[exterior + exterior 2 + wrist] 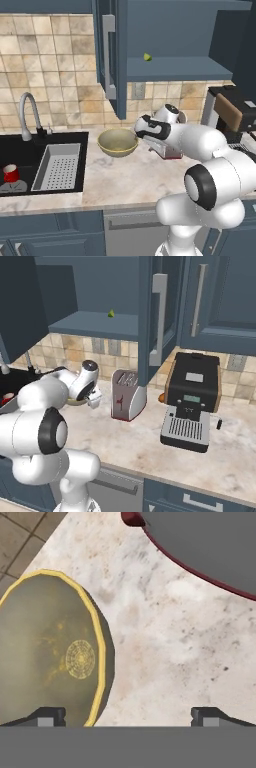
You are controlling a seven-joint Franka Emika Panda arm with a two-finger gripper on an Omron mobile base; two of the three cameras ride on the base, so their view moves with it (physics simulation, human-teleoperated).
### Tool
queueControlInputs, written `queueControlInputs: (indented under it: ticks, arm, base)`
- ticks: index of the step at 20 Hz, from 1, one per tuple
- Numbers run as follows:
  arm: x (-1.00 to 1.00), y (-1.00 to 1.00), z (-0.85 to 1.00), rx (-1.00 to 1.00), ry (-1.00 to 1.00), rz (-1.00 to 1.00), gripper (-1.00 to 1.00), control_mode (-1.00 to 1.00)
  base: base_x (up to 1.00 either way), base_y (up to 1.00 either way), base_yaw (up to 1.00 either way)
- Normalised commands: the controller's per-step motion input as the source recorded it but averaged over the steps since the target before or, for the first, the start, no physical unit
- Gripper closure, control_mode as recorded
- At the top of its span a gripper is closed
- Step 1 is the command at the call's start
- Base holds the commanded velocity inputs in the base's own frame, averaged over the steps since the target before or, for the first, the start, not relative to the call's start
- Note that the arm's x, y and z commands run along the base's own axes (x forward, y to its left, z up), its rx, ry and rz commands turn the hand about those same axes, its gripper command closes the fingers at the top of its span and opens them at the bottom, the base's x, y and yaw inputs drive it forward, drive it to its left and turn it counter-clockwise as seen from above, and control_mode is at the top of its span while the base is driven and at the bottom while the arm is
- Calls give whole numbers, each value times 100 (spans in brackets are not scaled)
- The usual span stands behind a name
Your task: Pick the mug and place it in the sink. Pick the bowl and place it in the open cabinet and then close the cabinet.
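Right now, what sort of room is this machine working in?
A kitchen, though a computer-rendered one. A black sink with a curved faucet sits in a marble counter, with a toaster and coffee machine further along.

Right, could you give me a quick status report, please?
Gripper open, empty, above bowl's right rim. Mug already in sink. Cabinet door open. Toaster close beside bowl.
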Motion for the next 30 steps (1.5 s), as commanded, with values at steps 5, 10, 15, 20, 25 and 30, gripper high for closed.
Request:
queueControlInputs:
  ticks: [5, 10, 15, 20, 25, 30]
  arm:
    - [9, 21, -4, 0, 0, -7, -100, -100]
    - [9, 21, -10, 0, 0, -7, -100, -100]
    - [8, 12, -14, 0, 0, -6, -100, -100]
    - [8, 1, -21, 1, 1, -3, -100, -100]
    - [16, 0, -17, 1, 0, -2, -100, -100]
    - [24, 0, -5, 0, 0, -1, -100, -100]
  base:
    - [0, 0, 0]
    - [0, 0, 0]
    - [0, 0, 0]
    - [0, 0, 0]
    - [0, 0, 0]
    - [0, 0, 0]
